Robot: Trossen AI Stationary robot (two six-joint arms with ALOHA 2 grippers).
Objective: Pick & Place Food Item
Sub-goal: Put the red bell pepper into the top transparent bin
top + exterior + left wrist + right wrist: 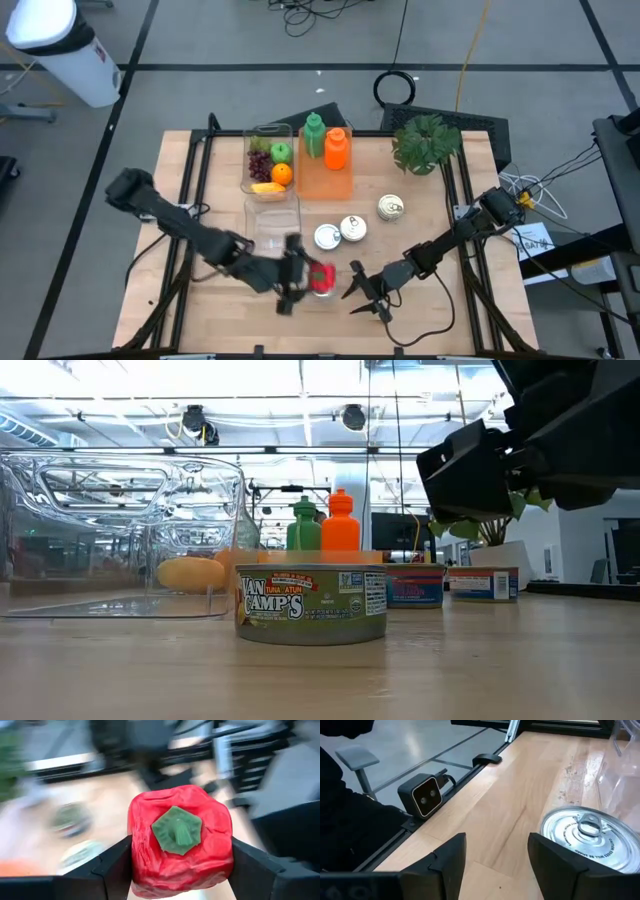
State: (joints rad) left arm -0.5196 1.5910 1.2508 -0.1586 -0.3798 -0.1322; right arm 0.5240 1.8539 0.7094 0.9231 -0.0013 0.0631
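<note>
A red bell pepper [180, 840] with a green stem sits between the fingers of my left gripper [305, 277], which is shut on it above the table's near middle. Its stem end faces back toward the wrist. In the high view the pepper [322, 279] shows just right of the gripper. My right gripper [365, 290] stands open a little to the right of the pepper, low over the table, with nothing between its fingers [450, 855]. A silver can [592, 837] stands just beyond it. My left gripper pinches the pepper's two opposite side walls [137, 852] between its two fingers [112, 867]. The fingers come from the table's left, slanting slightly down. The pepper's green stem [177, 830] faces back along the fingers, and the pepper is clear of the table.
Three cans [340, 232] stand in the table's middle, one green-labelled [312, 603]. An empty clear box [272, 222] lies behind the pepper. A clear box with fruit [268, 160], an orange tray with two bottles [326, 150] and a plant [427, 140] stand at the back.
</note>
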